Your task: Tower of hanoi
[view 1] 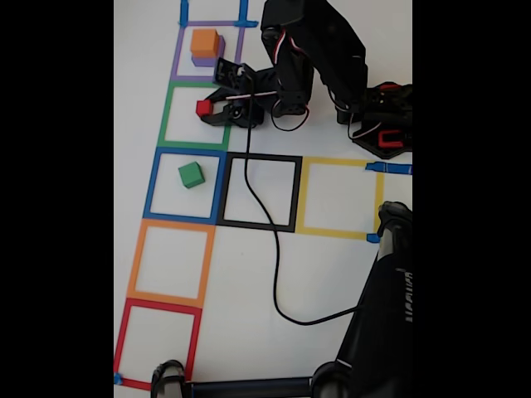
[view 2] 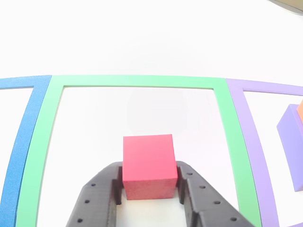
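A small red cube (view 1: 203, 107) (view 2: 149, 166) sits between the black fingers of my gripper (view 1: 207, 109) (view 2: 149, 182), which is shut on it over the green tape square (view 1: 168, 116) (view 2: 137, 81). Whether the cube rests on the table or hangs just above it cannot be told. The orange cube (view 1: 204, 41) lies on top of the purple cube (view 1: 207, 60) (view 2: 289, 142) inside the purple tape square (view 1: 177, 58). A green cube (view 1: 191, 174) sits alone in the blue tape square (view 1: 153, 186).
Black (view 1: 296, 195), yellow (view 1: 375, 199), orange (view 1: 137, 265) and red (view 1: 123, 340) tape squares hold nothing. A black cable (view 1: 270, 249) runs from the gripper across the black square. The arm's base (view 1: 382, 124) stands at upper right; a black stand (view 1: 382, 323) fills the lower right.
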Controlling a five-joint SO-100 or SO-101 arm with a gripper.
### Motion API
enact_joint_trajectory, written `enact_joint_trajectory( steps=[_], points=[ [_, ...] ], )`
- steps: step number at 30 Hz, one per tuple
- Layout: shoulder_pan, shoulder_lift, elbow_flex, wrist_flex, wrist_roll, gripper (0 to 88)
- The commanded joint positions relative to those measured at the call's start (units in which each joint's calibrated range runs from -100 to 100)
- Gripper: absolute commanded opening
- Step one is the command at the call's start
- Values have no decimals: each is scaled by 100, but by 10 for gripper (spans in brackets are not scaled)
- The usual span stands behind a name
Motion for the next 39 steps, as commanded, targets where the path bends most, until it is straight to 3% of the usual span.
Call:
enact_joint_trajectory(
  steps=[1, 20, 27, 39],
  points=[
    [-114, -253, -52, 50, 36, 39],
    [-200, -1206, 321, 414, 36, 27],
    [-373, -3055, 330, 2374, 36, 25],
    [-929, -6648, -825, 7726, 36, 26]
  ],
)
